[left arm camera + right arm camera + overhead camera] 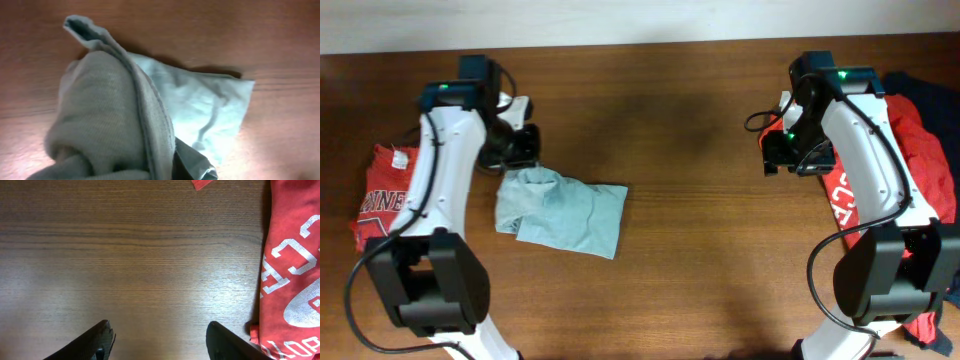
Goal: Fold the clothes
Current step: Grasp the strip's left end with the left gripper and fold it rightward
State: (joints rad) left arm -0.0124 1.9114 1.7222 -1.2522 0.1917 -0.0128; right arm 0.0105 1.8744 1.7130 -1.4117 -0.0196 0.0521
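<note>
Wood in a dark brown with fine straight grain makes up the table (pixel 700 150), and a pale strip of wall (pixel 640 20) runs along its far edge.

The left claw (pixel 520 148) is pressed together at the upper-left corner of the pale grey-blue shirt (pixel 560 215). In the left wrist view its fingers are hidden, because the gathered cloth (pixel 110 115) rises in a thick bunch towards the camera, so it appears to be pinching that corner. From the claw the shirt's long axis slants away towards the table's middle and front edge. It ends in a flat, creased part with a fairly square far corner. A narrow loop of hem stands up just beyond the bunch.

On the outer side of the left claw, partly under its arm, lies a red lettered shirt (pixel 382 195).

The right claw (pixel 159 327) is spread wide over bare wood, touching no cloth. Just beside its outer finger (pixel 225 342) lies the red heap (pixel 292 270), its white print running lengthwise along the claw's side. A navy shirt (pixel 925 90) lies behind that heap, farther from the claw.
</note>
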